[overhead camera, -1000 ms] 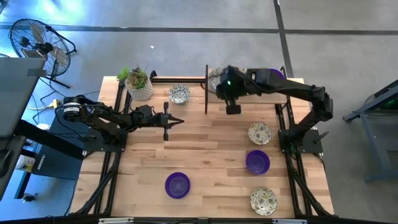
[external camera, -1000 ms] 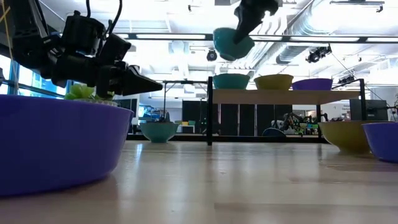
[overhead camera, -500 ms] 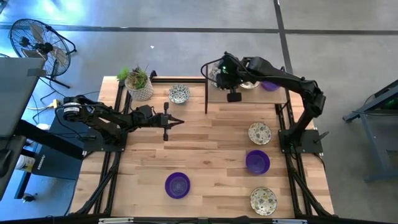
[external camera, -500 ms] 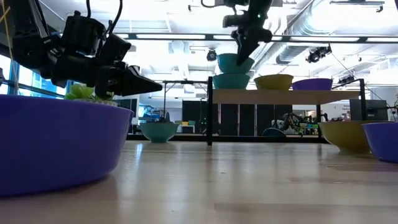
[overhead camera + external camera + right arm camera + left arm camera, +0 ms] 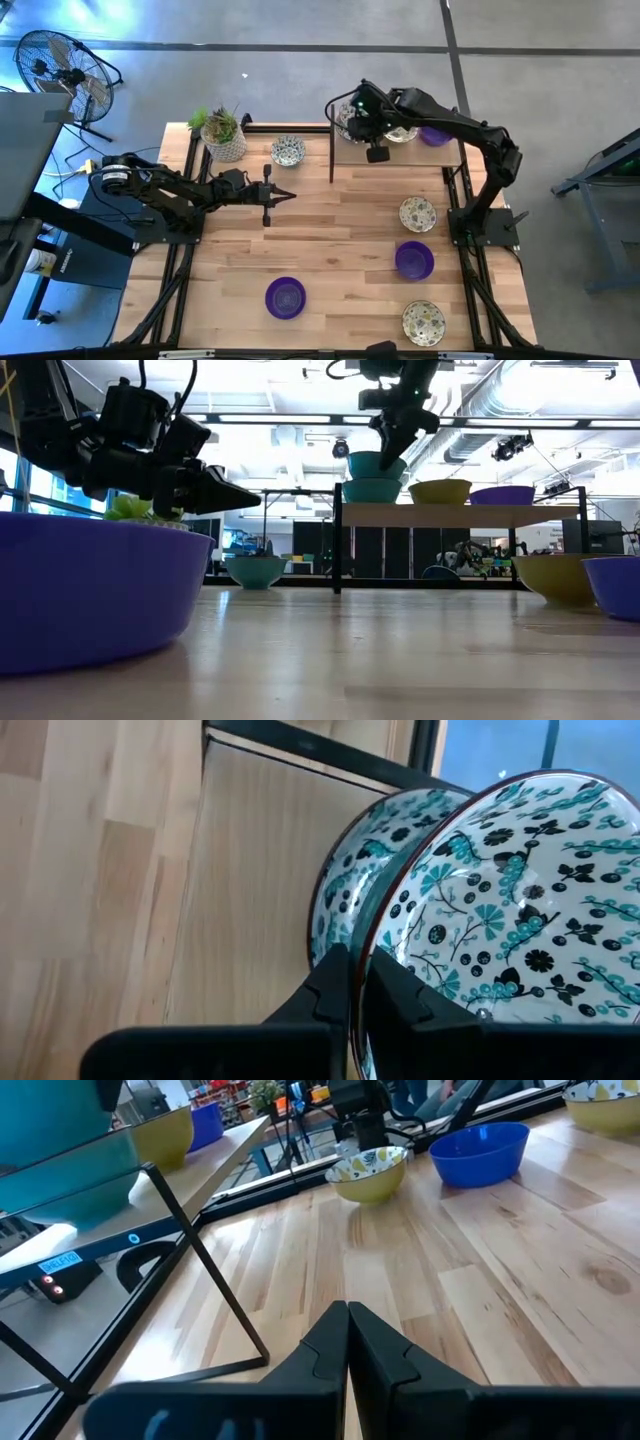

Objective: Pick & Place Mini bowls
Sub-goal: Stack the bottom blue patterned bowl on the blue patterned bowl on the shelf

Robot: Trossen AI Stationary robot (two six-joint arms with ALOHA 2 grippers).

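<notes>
High view: purple bowls (image 5: 285, 298) and patterned bowls (image 5: 423, 322) sit apart on the near table, and the left gripper (image 5: 283, 195) hovers mid-table with jaws together. Farther back, the right gripper (image 5: 350, 122) pinches the rim of a patterned bowl (image 5: 510, 900), held over another patterned one (image 5: 355, 880) on the raised shelf (image 5: 400, 150) at the far right.

patterned bowl (image 5: 500, 900) | nested on another on shelf | others upright on table
</notes>
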